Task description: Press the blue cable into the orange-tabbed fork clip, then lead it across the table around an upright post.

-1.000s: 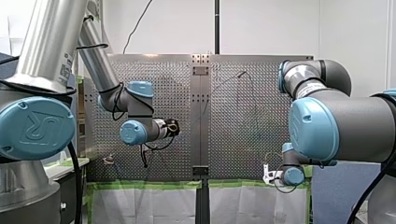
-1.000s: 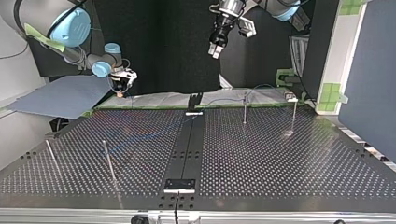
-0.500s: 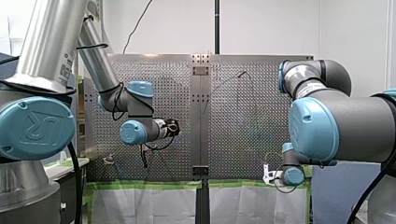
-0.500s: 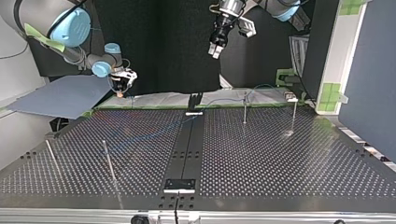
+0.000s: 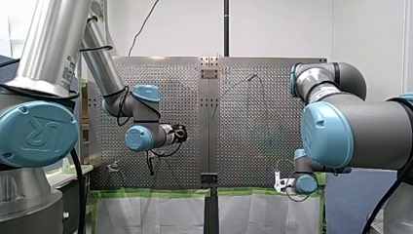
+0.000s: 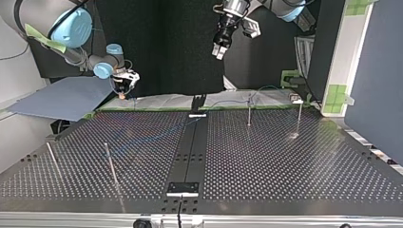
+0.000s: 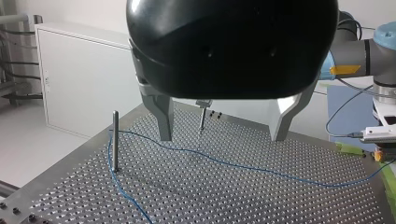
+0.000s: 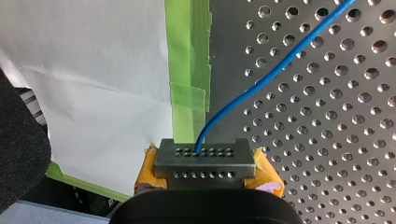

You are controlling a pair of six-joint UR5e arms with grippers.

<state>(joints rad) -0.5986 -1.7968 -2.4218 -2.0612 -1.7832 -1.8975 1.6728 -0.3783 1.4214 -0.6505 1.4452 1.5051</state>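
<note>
Right wrist view showed my right claw (image 8: 204,161) closed on the thin blue cable (image 8: 261,79). The cable entered the middle of the claw's grey, hole-dotted tip, which had orange-yellow pads at either side, and curved away over the perforated metal counter (image 8: 327,140). The claw sat at the counter's edge, just beside a strip of green tape (image 8: 189,56) and a white paper sheet (image 8: 93,70) beyond that edge.

In the left wrist view my left claw (image 7: 220,138) was open, its two metal fingers (image 7: 163,116) spread wide with nothing between them. The cable lay on the counter under and ahead of this claw, apart from it, crossing beneath the gap between the fingers. To one side of the claw it bent around an upright metal post (image 7: 115,140) and turned back toward the camera. A second post (image 7: 201,120) stood farther ahead, just beyond the cable.

The top view placed the left claw high above the counter's far edge, and the right claw low at that edge, at the view's left.
</note>
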